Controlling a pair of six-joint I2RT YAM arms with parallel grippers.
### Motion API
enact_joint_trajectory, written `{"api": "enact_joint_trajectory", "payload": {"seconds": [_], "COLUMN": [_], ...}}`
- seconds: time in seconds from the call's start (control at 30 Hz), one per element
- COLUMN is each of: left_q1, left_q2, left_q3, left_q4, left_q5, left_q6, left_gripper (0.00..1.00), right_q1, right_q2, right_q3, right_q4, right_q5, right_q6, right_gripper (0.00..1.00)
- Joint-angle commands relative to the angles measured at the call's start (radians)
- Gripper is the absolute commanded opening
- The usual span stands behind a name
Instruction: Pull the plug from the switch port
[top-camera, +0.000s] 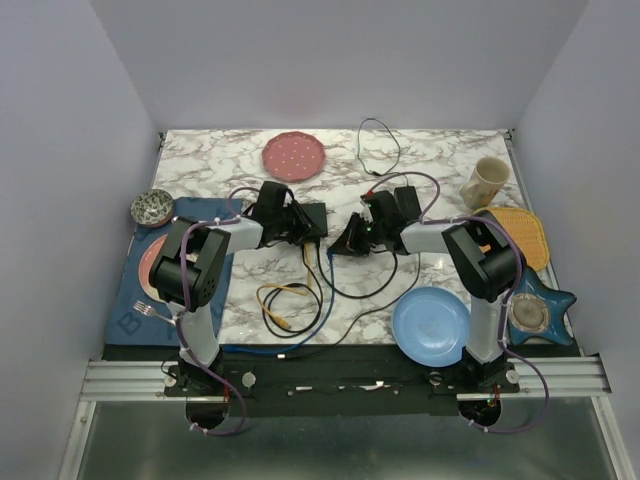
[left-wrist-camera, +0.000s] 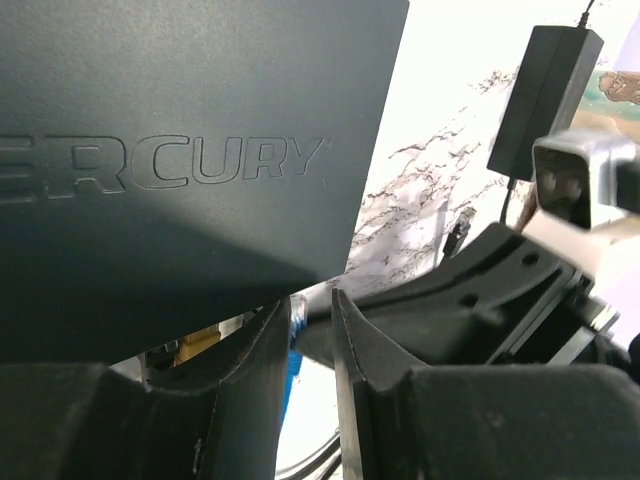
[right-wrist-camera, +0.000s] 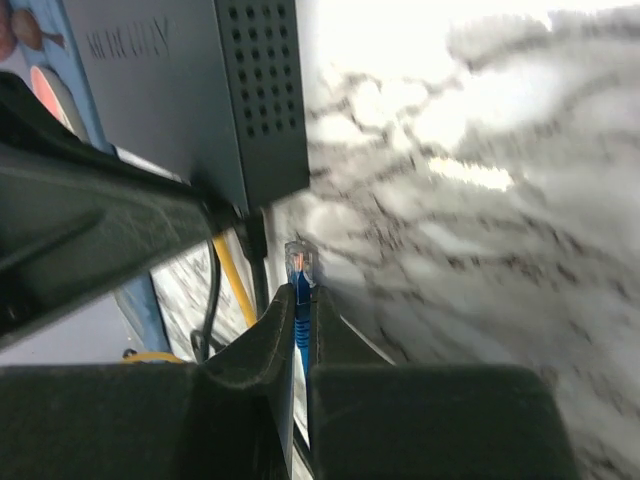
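The switch (top-camera: 312, 217), a flat black box, lies mid-table; it fills the left wrist view (left-wrist-camera: 180, 150) with raised lettering and shows in the right wrist view (right-wrist-camera: 200, 90). My right gripper (top-camera: 346, 240) is shut on the blue cable's clear plug (right-wrist-camera: 300, 262). The plug is out of the port, a short way from the switch's socket edge. My left gripper (left-wrist-camera: 311, 305) sits at the switch's edge, jaws a narrow gap apart with nothing between them. A yellow cable (right-wrist-camera: 232, 275) and a black cable stay at the switch's edge.
The black power brick (top-camera: 405, 200) lies behind the right gripper. A pink plate (top-camera: 293, 155) is at the back and a mug (top-camera: 487, 182) at the right. A blue plate (top-camera: 430, 325) is at the front right. Loose cables (top-camera: 285, 300) coil in front.
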Motion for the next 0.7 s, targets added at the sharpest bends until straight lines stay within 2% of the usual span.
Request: {"api": "enact_joint_trajectory", "payload": {"seconds": [0.0,0.07,0.27,0.43,0.6,0.67], "left_q1": [0.006,0.007,0.015,0.014,0.015,0.015], "left_q2": [0.020,0.014,-0.107,-0.241,-0.342,-0.364], "left_q3": [0.021,0.022,-0.036,-0.084,-0.146,-0.162], "left_q4": [-0.024,-0.022,0.076,0.108,0.133,0.134], "left_q5": [-0.034,-0.032,-0.034,-0.018,-0.028,-0.032], "left_q6": [0.002,0.002,0.008,0.051,0.068,0.068], "left_gripper": [0.36,0.36,0.40,0.49,0.57,0.57], "right_q1": [0.015,0.017,0.015,0.015,0.015,0.017], "right_q2": [-0.069,-0.123,-0.413,-0.594,-0.752,-0.790], "right_q3": [-0.096,-0.123,-0.163,-0.082,0.017,0.034], "right_q4": [-0.111,-0.111,-0.189,-0.329,-0.445,-0.479], "right_q5": [0.037,0.077,0.380,0.672,0.799,0.865], "right_q6": [-0.062,-0.062,-0.127,-0.267,-0.358,-0.399], "right_gripper": [0.00,0.00,0.00,0.00,0.00,0.00]}}
